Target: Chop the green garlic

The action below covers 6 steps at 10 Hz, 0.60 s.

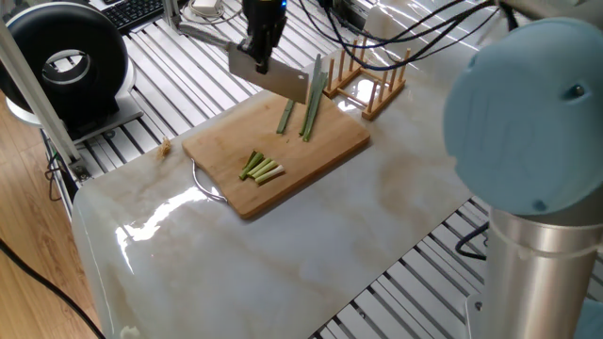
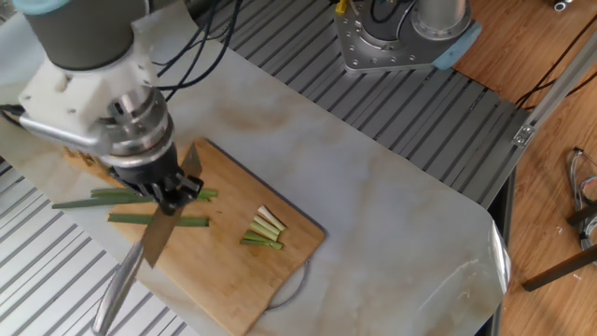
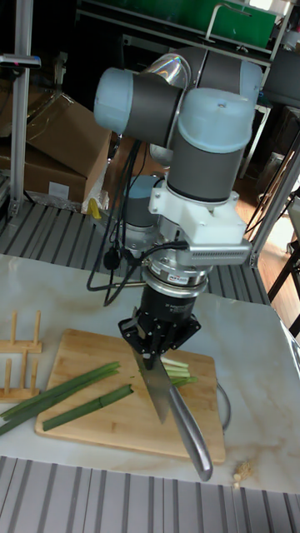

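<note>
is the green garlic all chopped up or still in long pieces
Partly chopped: short pieces lie bunched on the cutting board; three long stalks remain uncut beside them.

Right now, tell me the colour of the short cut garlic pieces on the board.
The short pieces are pale whitish-green at one end and darker green at the other, clearest in the fixed view showing the peg rack.

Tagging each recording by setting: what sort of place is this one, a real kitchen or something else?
Most likely a robotics lab bench, not a kitchen. The cutting board sits on a marble-look sheet laid over slotted aluminium framing, with cables and a keyboard behind, and cardboard boxes beside the arm.
</note>
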Each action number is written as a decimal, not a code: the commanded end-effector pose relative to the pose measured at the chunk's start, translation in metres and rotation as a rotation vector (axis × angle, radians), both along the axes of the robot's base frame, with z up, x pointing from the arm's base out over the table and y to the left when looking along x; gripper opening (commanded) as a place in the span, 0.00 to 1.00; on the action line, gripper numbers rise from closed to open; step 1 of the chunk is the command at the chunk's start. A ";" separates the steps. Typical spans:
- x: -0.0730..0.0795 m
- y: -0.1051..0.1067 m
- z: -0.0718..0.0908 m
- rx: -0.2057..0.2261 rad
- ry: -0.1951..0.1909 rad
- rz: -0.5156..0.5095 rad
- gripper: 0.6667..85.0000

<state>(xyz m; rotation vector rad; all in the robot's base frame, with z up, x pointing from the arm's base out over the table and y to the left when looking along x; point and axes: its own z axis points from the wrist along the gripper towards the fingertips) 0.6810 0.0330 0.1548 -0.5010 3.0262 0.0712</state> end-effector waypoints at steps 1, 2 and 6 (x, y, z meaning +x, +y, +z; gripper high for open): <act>0.015 0.023 0.005 -0.017 0.000 -0.023 0.01; 0.019 0.029 0.003 -0.025 0.010 -0.011 0.01; 0.016 0.058 -0.013 -0.056 0.032 0.034 0.01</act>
